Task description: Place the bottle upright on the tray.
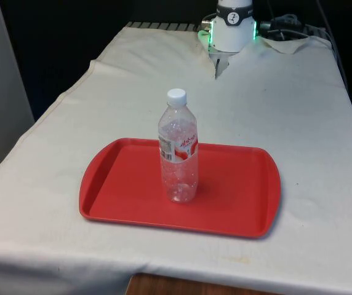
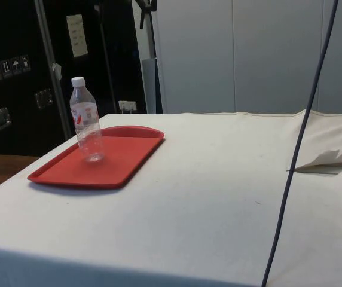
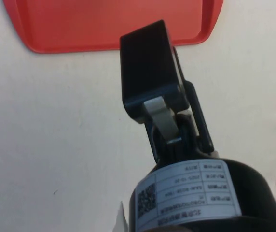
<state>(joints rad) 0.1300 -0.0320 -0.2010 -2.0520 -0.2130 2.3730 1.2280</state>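
A clear plastic bottle (image 1: pixel 178 149) with a white cap and a red-and-white label stands upright on the red tray (image 1: pixel 237 196), a little toward the front view's left of the tray's middle. The side view has the bottle (image 2: pixel 86 122) upright on the tray (image 2: pixel 129 149) near the table's end. My black gripper (image 3: pixel 150 36) hangs over bare white cloth, apart from the tray (image 3: pixel 104 24), whose one end shows beyond it. Nothing is held in the gripper.
The robot's base (image 1: pixel 234 27) stands at the table's far end, with a fold in the cloth (image 1: pixel 216 66) before it. A dark cable (image 2: pixel 296 149) hangs across the side view near a raised cloth fold (image 2: pixel 329 158). White cloth surrounds the tray.
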